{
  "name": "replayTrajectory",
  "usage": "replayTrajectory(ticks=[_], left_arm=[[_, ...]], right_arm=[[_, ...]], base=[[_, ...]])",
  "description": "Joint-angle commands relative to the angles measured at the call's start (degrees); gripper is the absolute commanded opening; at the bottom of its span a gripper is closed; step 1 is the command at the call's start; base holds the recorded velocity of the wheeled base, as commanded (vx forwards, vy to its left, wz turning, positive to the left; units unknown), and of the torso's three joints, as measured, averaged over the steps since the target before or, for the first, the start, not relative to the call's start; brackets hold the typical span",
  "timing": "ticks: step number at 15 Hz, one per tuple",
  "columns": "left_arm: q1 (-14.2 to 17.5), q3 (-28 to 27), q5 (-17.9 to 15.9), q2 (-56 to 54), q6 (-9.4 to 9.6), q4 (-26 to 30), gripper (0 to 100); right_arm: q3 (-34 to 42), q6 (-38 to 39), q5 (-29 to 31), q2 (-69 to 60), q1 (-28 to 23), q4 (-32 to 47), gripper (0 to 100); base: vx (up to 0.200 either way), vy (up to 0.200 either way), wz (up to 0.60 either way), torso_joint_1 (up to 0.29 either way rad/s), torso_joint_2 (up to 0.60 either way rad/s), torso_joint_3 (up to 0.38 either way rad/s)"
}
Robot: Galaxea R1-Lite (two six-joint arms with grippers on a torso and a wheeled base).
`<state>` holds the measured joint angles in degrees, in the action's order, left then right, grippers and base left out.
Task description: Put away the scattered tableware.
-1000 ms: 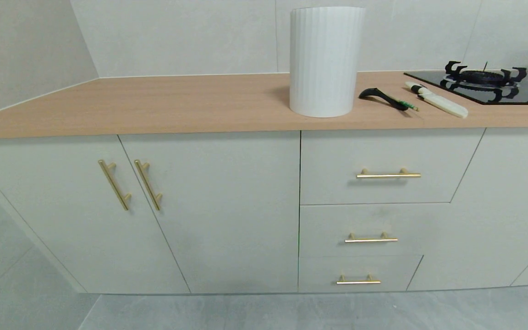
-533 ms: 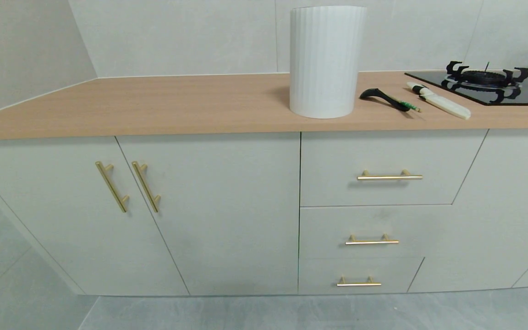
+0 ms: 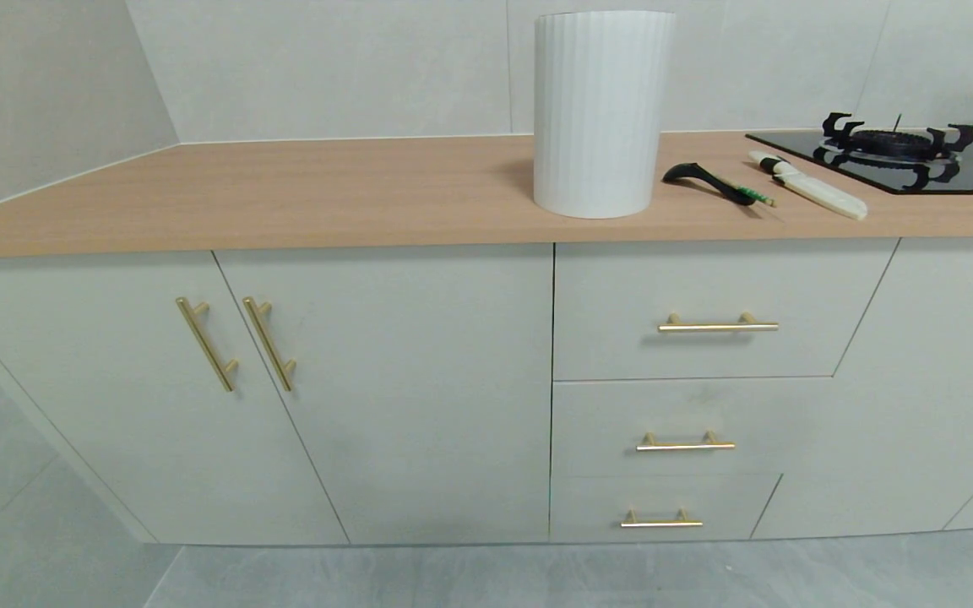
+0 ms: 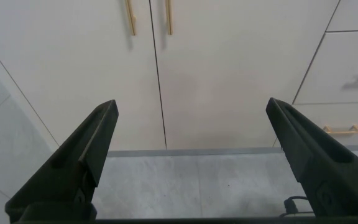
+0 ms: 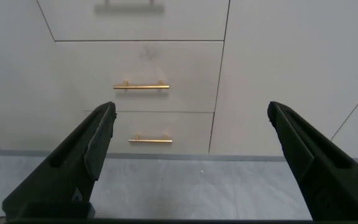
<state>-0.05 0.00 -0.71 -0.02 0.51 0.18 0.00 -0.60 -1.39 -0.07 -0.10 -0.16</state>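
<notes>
On the wooden countertop stands a tall white ribbed container. To its right lie a black ladle with a green-tipped handle and a white knife with a black band. My left gripper hangs open low before the double cabinet doors, nothing between its fingers. My right gripper is open too, low in front of the lower drawers, holding nothing.
A black gas hob with pan supports sits at the counter's far right. Below the counter are two doors with gold handles and three drawers with gold handles. Grey tiled floor lies in front.
The head view shifted slightly between one second and half a second ago, so the camera moved. Nothing on the counter has moved.
</notes>
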Motion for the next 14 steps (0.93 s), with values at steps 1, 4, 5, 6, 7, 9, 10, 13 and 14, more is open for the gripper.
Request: replayTrajectory(ticks=[1,4,5,6,7,9,10,13,14], left_arm=[[-0.04,0.0,0.0,0.02,0.02,-0.01,100],[0.05,0.0,0.0,0.02,0.02,-0.01,100],[0.05,0.0,0.0,0.02,0.02,-0.01,100],[0.05,0.0,0.0,0.02,0.02,-0.01,100],[0.05,0.0,0.0,0.02,0.02,-0.01,100],[0.05,0.0,0.0,0.02,0.02,-0.01,100],[0.05,0.0,0.0,0.02,0.02,-0.01,100],[0.05,0.0,0.0,0.02,0.02,-0.01,100],[0.05,0.0,0.0,0.02,0.02,-0.01,100]], right_arm=[[-0.18,-0.63,0.42,0.07,0.01,-0.46,100],[-7.73,0.07,-0.28,1.39,0.54,0.77,100],[-7.82,-0.55,-1.95,3.85,0.89,3.5,100],[-7.91,-0.63,-4.76,8.25,1.42,4.29,100],[-8.17,-0.63,-6.52,12.55,2.29,4.11,100],[-10.9,-0.72,-7.4,23.01,3.88,4.03,100],[-12.74,-0.72,-7.4,28.99,5.28,3.94,100],[-17.84,-0.98,-7.14,46.92,9.5,3.67,100],[-19.95,-1.16,-7.14,55.09,10.12,2.18,100]], base=[[0.0,0.0,0.0,0.0,0.0,0.0],[0.0,0.0,0.0,0.0,0.0,0.0],[0.0,0.0,0.0,0.0,0.0,0.0],[0.0,0.0,0.0,0.0,0.0,0.0],[0.0,0.0,0.0,0.0,0.0,0.0],[0.0,0.0,0.0,0.0,0.0,0.0],[0.0,0.0,0.0,0.0,0.0,0.0],[0.0,0.0,0.0,0.0,0.0,0.0],[0.0,0.0,0.0,0.0,0.0,0.0]])
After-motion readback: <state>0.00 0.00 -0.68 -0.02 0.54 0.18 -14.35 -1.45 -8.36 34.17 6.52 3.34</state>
